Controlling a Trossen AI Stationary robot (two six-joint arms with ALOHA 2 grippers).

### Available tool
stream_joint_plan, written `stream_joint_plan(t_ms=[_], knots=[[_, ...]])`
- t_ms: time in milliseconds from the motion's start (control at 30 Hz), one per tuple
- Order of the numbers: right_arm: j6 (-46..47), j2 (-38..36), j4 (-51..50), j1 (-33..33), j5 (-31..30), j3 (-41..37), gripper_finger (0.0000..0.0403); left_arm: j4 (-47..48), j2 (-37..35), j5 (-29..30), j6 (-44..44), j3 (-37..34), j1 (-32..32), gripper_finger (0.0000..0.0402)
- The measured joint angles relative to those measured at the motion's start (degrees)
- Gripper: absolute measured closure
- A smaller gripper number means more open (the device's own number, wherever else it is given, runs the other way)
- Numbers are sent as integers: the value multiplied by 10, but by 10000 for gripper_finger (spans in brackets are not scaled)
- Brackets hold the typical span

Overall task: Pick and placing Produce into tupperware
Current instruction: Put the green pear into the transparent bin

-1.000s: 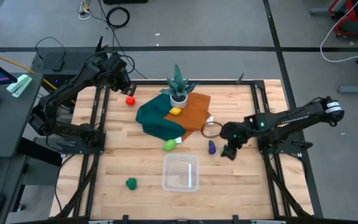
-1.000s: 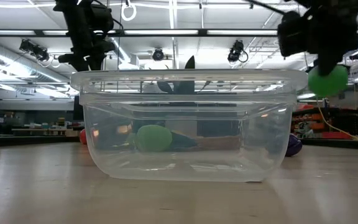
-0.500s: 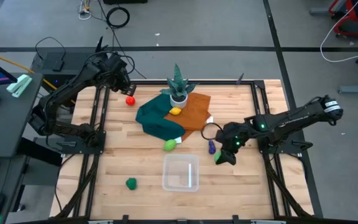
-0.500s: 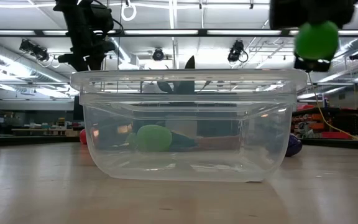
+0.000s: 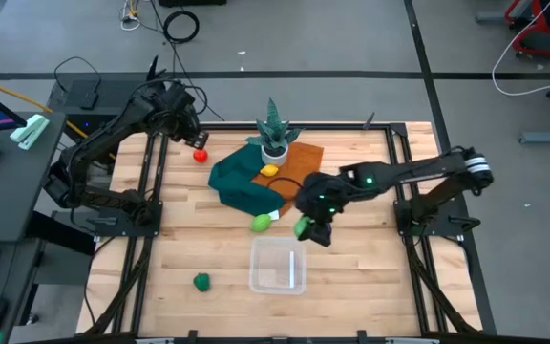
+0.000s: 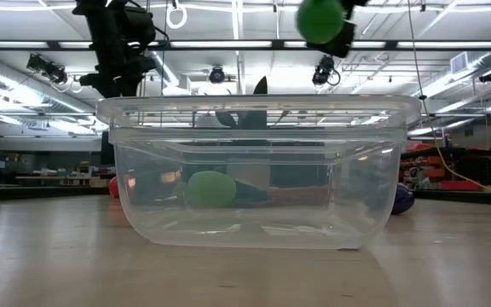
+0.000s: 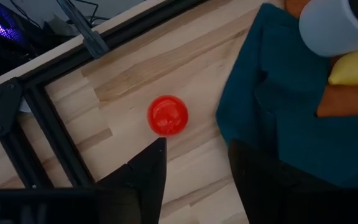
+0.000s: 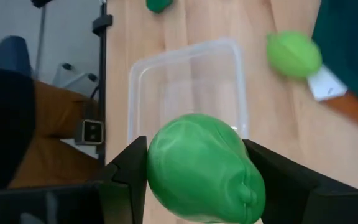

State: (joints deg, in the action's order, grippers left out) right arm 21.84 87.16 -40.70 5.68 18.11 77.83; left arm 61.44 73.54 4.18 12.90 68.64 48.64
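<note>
My right gripper (image 5: 307,230) is shut on a green produce piece (image 8: 199,169) and hangs above the table just past the far right corner of the clear tupperware (image 5: 277,266), which holds nothing. My left gripper (image 7: 197,152) is open and hovers over the red produce (image 7: 168,116) near the table's far left. A second green piece (image 5: 260,224) lies by the teal cloth, and a third (image 5: 201,281) sits left of the tub. The yellow piece (image 5: 269,171) rests on the orange cloth. The purple piece (image 6: 401,199) shows only in the low view. My right gripper pinches the green produce piece by its two opposite sides (image 8: 157,163) between the two fingers (image 8: 130,168). The fingers come from above, pointing down. The piece is lifted clear, high above the tub's rim in the low view (image 6: 320,19).
A spiky green plant in a white pot (image 5: 274,141) stands at the far middle, with the teal cloth (image 5: 242,186) and orange cloth (image 5: 299,167) beside it. Black frame rails (image 5: 151,191) run along the table's sides. Bare wood lies on both sides of the tub.
My right gripper has carried the green piece toward the table's left, from beside the purple piece to the tub's far right corner, and has risen well above the tub's rim. It has stayed shut on the piece.
</note>
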Motion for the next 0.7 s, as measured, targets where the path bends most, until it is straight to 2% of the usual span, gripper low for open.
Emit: stream_joint_plan(t_ms=[267, 467, 700], knots=[[-37, 97, -15, 3, -1, 138, 224, 18, 0, 0, -22, 0, 0, 217], [-80, 153, -61, 26, -31, 230, 224, 35, 0, 0, -22, 0, 0, 216], [-87, 196, -82, 87, -125, 278, 224, 35, 0, 0, -33, 0, 0, 216]])
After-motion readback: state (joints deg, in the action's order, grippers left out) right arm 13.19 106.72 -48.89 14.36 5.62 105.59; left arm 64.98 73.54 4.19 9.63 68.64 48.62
